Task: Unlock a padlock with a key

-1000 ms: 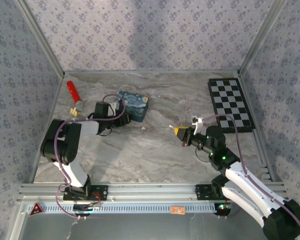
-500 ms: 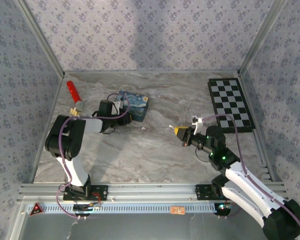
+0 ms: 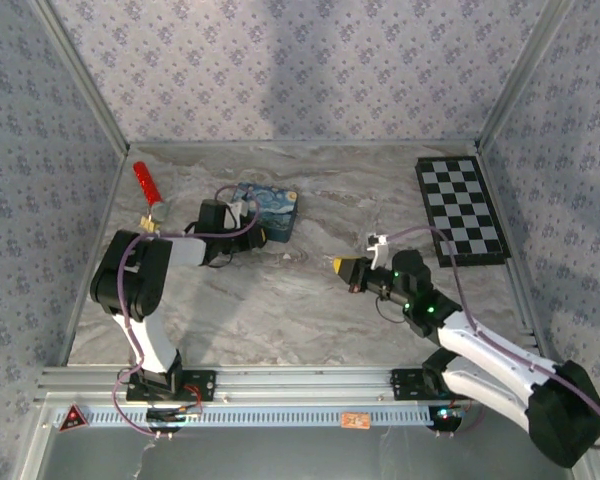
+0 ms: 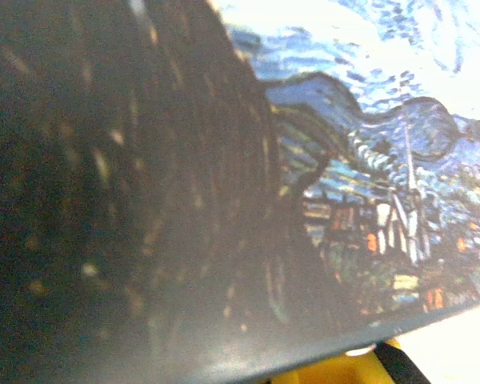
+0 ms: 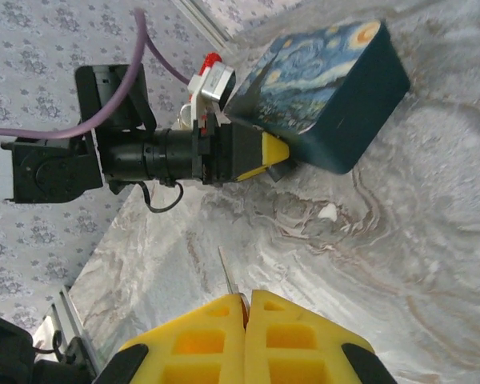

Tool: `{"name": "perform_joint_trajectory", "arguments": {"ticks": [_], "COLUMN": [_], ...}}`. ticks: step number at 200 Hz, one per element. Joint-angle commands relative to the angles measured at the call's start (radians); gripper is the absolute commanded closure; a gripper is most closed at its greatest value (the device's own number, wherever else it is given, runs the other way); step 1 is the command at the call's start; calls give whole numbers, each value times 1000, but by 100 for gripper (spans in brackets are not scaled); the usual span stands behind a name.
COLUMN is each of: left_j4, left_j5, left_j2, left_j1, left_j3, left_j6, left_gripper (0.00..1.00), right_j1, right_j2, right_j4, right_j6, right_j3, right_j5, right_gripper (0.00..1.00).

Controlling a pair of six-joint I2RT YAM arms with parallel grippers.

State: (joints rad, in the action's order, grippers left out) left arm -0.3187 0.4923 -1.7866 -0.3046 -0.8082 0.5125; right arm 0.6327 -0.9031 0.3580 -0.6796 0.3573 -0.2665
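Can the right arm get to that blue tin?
Probably yes: bare table lies between the right fingers, shut on a thin key, and the tin, though the left fingers crowd one side.

Right gripper (image 5: pixel 246 304) is pressing its yellow fingers flat together, pinching a thin silvery key (image 5: pixel 227 276) that is poking out ahead over the marble table (image 5: pixel 432 240). Beyond it, the left gripper (image 5: pixel 276 156) is nosing right up against the blue painted tin (image 5: pixel 328 88) at its corner, jaw gap impossible to read
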Motion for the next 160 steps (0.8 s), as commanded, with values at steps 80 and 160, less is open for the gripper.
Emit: {"name": "perform_joint_trajectory", "arguments": {"ticks": [80, 160], "left_j4": [-89, -63], "left_j5": [186, 187], "left_j2": [205, 289], "left_j1": [-65, -74], "left_j3": [25, 40], "left_j6": [414, 490], "left_gripper": [100, 100], "right_j1": [89, 100], "right_j2": [-545, -769], "right_j4": [561, 844], "right_j6": [-448, -549], "right_j3": [70, 131], "right_j5": [62, 30], "right_gripper": [100, 100]}}
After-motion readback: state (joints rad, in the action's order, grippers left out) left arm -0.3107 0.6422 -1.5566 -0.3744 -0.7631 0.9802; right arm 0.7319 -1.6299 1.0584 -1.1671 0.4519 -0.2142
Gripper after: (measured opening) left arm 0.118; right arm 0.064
